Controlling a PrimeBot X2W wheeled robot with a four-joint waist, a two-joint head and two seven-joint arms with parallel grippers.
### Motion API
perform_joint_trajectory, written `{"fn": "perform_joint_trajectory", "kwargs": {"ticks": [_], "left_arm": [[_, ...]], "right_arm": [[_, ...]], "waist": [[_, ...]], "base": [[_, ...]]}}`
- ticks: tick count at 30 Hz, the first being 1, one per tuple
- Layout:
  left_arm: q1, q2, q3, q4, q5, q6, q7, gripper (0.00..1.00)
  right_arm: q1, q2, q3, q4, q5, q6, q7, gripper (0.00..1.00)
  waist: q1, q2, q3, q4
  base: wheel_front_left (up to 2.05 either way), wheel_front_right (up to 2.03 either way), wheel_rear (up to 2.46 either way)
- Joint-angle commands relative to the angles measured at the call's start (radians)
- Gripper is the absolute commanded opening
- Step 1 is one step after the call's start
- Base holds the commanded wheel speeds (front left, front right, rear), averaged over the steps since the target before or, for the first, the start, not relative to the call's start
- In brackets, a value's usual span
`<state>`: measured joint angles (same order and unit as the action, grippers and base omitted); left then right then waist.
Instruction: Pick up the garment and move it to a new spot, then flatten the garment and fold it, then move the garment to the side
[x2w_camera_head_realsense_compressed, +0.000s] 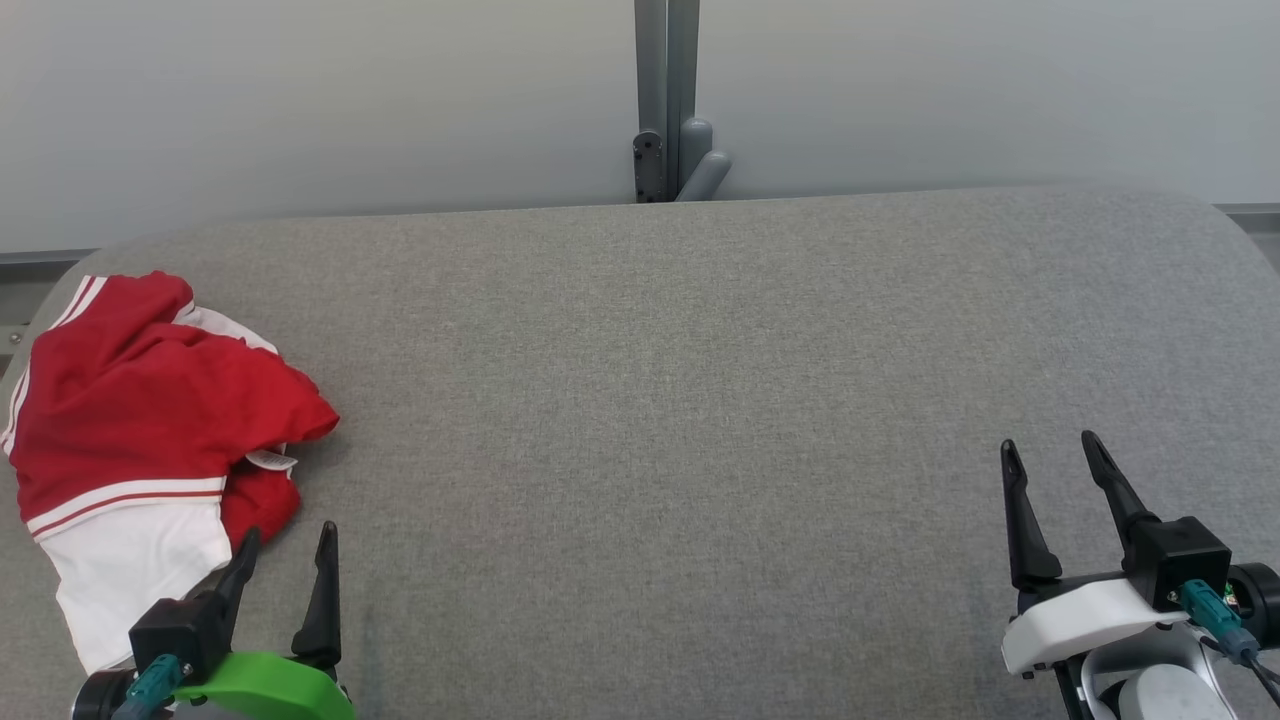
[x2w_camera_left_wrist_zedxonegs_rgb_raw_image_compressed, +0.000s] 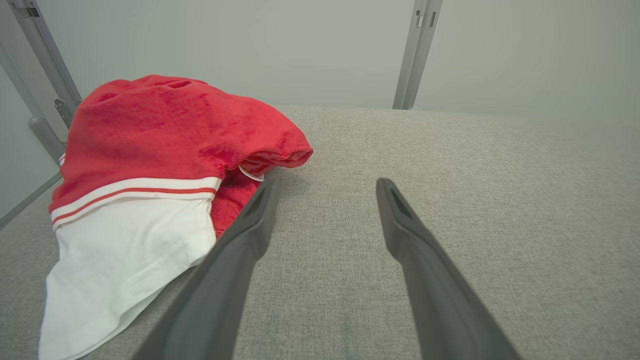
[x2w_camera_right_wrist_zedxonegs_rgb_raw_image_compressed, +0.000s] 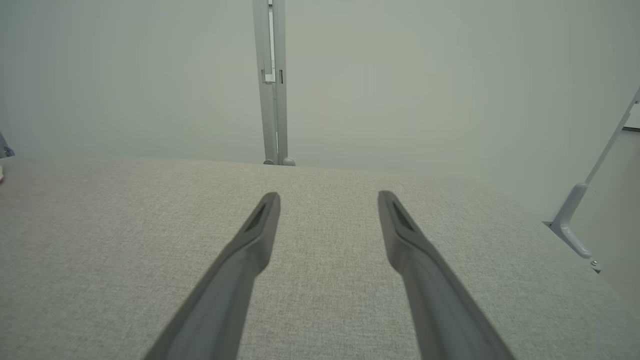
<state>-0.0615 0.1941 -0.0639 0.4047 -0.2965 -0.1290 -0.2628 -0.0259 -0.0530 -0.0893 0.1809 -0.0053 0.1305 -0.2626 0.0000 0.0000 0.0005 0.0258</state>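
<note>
The garment (x2w_camera_head_realsense_compressed: 140, 420) is a crumpled red and white piece with white stripes, lying bunched at the far left of the grey padded table (x2w_camera_head_realsense_compressed: 680, 400). In the left wrist view the garment (x2w_camera_left_wrist_zedxonegs_rgb_raw_image_compressed: 150, 165) rises as a heap left of my fingers. My left gripper (x2w_camera_head_realsense_compressed: 288, 540) stands open just right of the garment's lower edge, its left fingertip close beside the red cloth, nothing between the fingers. The left gripper (x2w_camera_left_wrist_zedxonegs_rgb_raw_image_compressed: 325, 187) shows bare grey fabric in its gap. My right gripper (x2w_camera_head_realsense_compressed: 1048, 452) is open at the lower right, far from the garment, and the right gripper (x2w_camera_right_wrist_zedxonegs_rgb_raw_image_compressed: 327, 197) holds nothing.
A pale wall runs behind the table, with a grey metal post (x2w_camera_head_realsense_compressed: 665, 100) at its middle. The table's back edge and rounded right corner (x2w_camera_head_realsense_compressed: 1200, 215) show. A metal bracket (x2w_camera_right_wrist_zedxonegs_rgb_raw_image_compressed: 570, 225) stands past the table's right side.
</note>
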Motion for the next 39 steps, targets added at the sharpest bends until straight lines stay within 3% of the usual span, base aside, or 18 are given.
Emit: {"fn": "perform_joint_trajectory", "kwargs": {"ticks": [1, 24, 30, 39], "left_arm": [[-0.004, 0.005, 0.001, 0.004, 0.002, -0.003, -0.003, 1.0], [-0.019, 0.005, -0.008, 0.015, -0.004, -0.003, -0.002, 1.0], [-0.03, 0.004, -0.008, 0.018, -0.001, -0.003, -0.002, 1.0], [-0.032, 0.006, 0.004, 0.032, 0.002, -0.003, -0.002, 1.0]], "right_arm": [[0.009, -0.003, -0.005, -0.004, 0.001, 0.0, -0.003, 1.0], [0.016, 0.0, -0.01, -0.002, 0.0, 0.0, -0.004, 1.0], [0.006, 0.0, 0.008, 0.004, 0.005, 0.0, -0.004, 1.0], [-0.005, 0.001, 0.036, 0.02, 0.012, 0.0, -0.003, 1.0]], "waist": [[0.0, 0.0, 0.001, 0.0], [0.0, 0.0, -0.003, 0.02], [0.0, 0.0, -0.007, 0.081], [0.0, 0.0, -0.02, 0.243]], "base": [[0.0, 0.0, 0.0], [0.0, 0.0, 0.0], [0.0, 0.0, 0.0], [0.0, 0.0, 0.0]]}}
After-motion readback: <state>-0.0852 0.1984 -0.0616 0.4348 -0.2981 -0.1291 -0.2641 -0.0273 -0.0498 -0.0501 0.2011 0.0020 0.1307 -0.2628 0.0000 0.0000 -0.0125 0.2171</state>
